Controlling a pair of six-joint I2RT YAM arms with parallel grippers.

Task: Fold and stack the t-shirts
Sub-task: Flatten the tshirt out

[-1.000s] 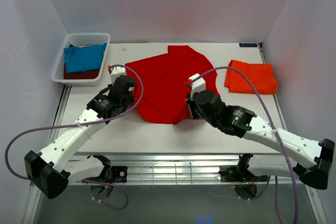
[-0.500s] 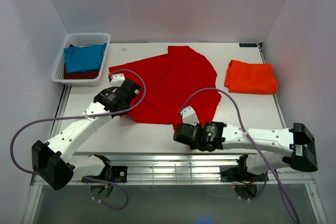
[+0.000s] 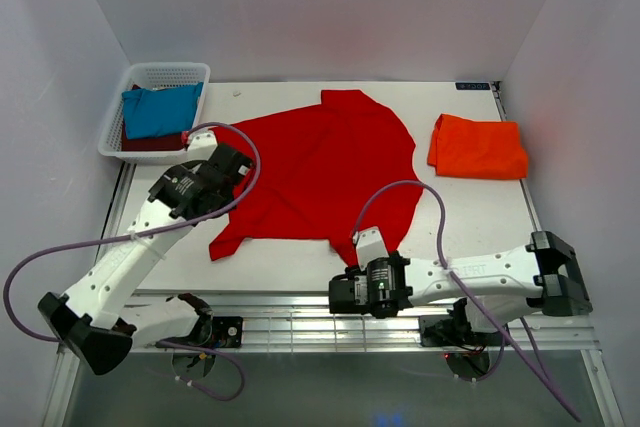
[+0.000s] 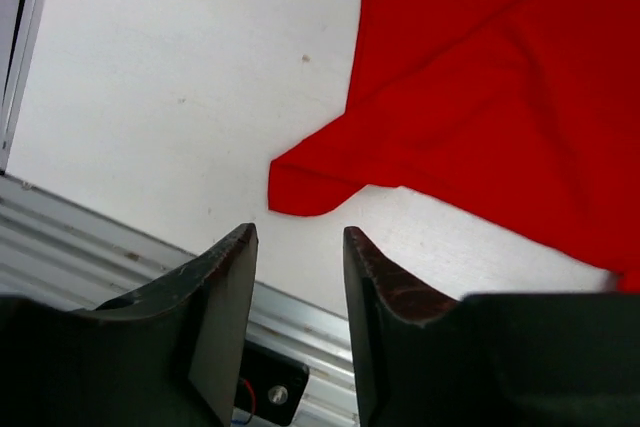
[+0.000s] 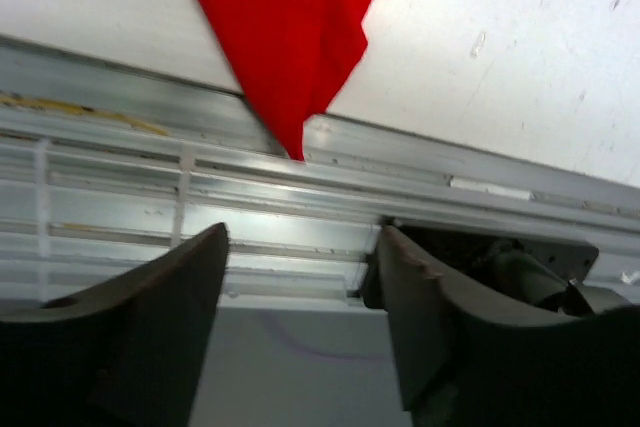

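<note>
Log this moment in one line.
red t-shirt: spread open, unfolded | left end effector: open, empty, by its near-left corner | right end effector: open, empty, by its near corner | orange-red t-shirt: folded, far right

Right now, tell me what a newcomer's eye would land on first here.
A bright red t-shirt lies spread across the middle of the table, one corner at the near edge. A folded orange-red t-shirt sits at the far right; a white basket at far left holds a teal-blue t-shirt.

Back wall: plain white, across the top of the frame.
Left wall: pale, slanting inward.
Right wall: the same.
Table: white, matte, centre.
Rail: ribbed metal along the table's lower edge.
Light: soft, even, with faint shadows.
</note>
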